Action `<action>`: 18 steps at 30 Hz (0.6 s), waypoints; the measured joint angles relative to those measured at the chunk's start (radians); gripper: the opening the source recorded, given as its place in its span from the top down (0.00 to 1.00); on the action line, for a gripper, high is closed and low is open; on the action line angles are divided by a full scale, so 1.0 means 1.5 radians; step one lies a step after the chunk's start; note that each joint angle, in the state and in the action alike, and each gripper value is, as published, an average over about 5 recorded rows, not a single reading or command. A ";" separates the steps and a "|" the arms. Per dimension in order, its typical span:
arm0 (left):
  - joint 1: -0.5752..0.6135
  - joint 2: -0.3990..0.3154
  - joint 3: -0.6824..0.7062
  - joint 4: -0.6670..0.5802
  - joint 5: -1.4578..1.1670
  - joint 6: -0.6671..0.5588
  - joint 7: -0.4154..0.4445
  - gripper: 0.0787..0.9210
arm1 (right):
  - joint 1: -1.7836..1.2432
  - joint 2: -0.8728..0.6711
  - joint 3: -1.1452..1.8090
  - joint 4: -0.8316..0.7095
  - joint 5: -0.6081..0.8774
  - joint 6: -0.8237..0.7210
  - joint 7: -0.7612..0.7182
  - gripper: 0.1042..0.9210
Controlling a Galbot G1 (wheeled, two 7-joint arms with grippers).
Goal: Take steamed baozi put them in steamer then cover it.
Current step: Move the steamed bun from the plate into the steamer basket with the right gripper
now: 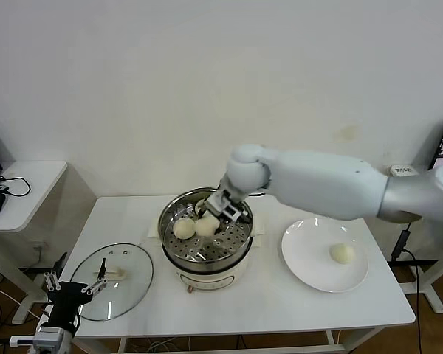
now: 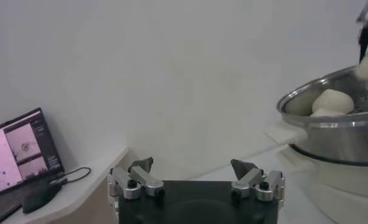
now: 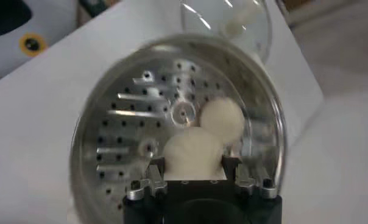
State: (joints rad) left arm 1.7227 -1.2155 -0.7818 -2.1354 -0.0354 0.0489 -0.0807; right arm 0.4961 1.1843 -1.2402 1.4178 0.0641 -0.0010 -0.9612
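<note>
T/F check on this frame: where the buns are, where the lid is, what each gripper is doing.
1. The right gripper is shut on a bun over the steamer. True.
2. The plate is bare. False: one bun lies on it.
3. The lid is on the steamer. False: it lies on the table, on the steamer's left.
4. Another bun already sits on the steamer's tray. True.
5. The left gripper holds the lid's handle. False: it is open, well above the table's left front corner, near the lid's edge, holding nothing.
</note>
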 measured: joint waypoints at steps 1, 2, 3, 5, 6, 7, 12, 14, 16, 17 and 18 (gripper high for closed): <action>0.000 -0.001 -0.001 -0.001 0.000 0.000 0.000 0.12 | -0.003 0.004 -0.003 0.000 -0.007 0.008 0.001 0.40; 0.001 -0.001 -0.001 -0.001 0.000 0.000 0.000 0.12 | -0.006 0.007 -0.007 0.001 -0.015 0.016 0.002 0.40; 0.002 -0.002 -0.002 -0.001 0.000 0.000 0.000 0.12 | -0.009 0.010 -0.010 0.002 -0.023 0.024 0.003 0.40; 0.003 -0.002 -0.003 -0.002 -0.001 -0.001 0.000 0.12 | -0.014 0.015 -0.015 0.005 -0.038 0.039 0.006 0.40; 0.003 -0.002 -0.003 -0.002 -0.001 -0.001 0.000 0.12 | -0.017 0.017 -0.017 0.006 -0.046 0.046 0.007 0.40; 0.003 -0.002 -0.004 -0.002 -0.001 -0.001 0.000 0.12 | -0.019 0.019 -0.018 0.007 -0.053 0.052 0.009 0.40; 0.000 -0.004 -0.003 -0.002 -0.001 -0.001 -0.001 0.12 | -0.029 0.026 -0.023 0.014 -0.082 0.077 0.015 0.39; 0.000 -0.004 -0.003 -0.002 -0.001 -0.001 -0.001 0.12 | -0.031 0.027 -0.025 0.015 -0.090 0.085 0.017 0.39; 0.000 -0.004 -0.002 -0.002 -0.001 -0.001 -0.001 0.12 | -0.031 0.028 -0.026 0.015 -0.096 0.092 0.018 0.35; 0.000 -0.004 -0.002 -0.003 -0.001 -0.001 -0.001 0.12 | -0.031 0.028 -0.027 0.016 -0.098 0.095 0.019 0.33; 0.000 -0.004 -0.002 -0.003 -0.001 -0.001 -0.001 0.12 | -0.030 0.027 -0.027 0.017 -0.100 0.098 0.019 0.29</action>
State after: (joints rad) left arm 1.7227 -1.2220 -0.7853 -2.1399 -0.0374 0.0474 -0.0816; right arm 0.4506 1.2254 -1.2811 1.4430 -0.0860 0.1460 -0.9326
